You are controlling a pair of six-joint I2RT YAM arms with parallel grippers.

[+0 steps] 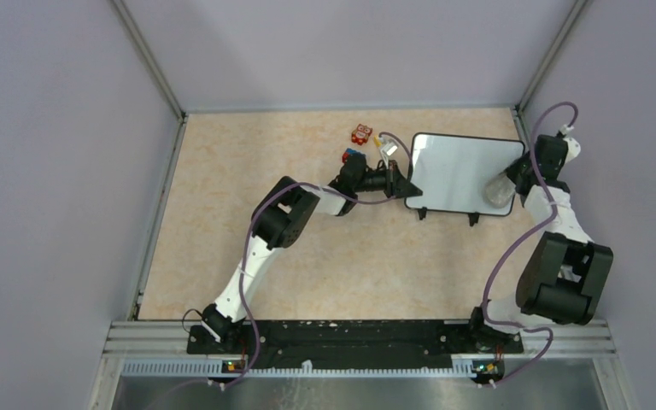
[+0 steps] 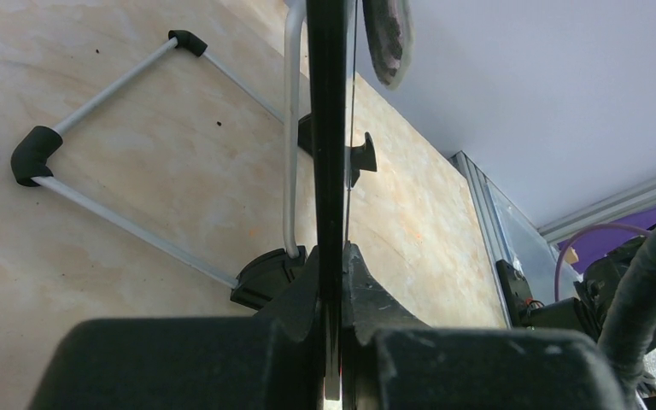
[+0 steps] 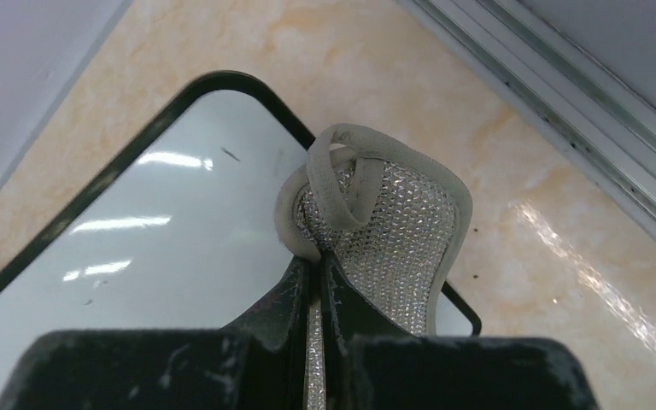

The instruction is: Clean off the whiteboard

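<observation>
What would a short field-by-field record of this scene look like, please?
whiteboard: far right, face white, only tiny dark marks showing
left gripper: shut on the whiteboard's left edge
right gripper: shut on the cloth
cloth position: over the whiteboard's right end
other: red item beyond the left gripper

Whiteboard (image 1: 457,171): glossy white face, blk frame. Cloth (image 3: 393,231): grey, sparkly mesh weave. Table (image 1: 239,171): beige marbled.
</observation>
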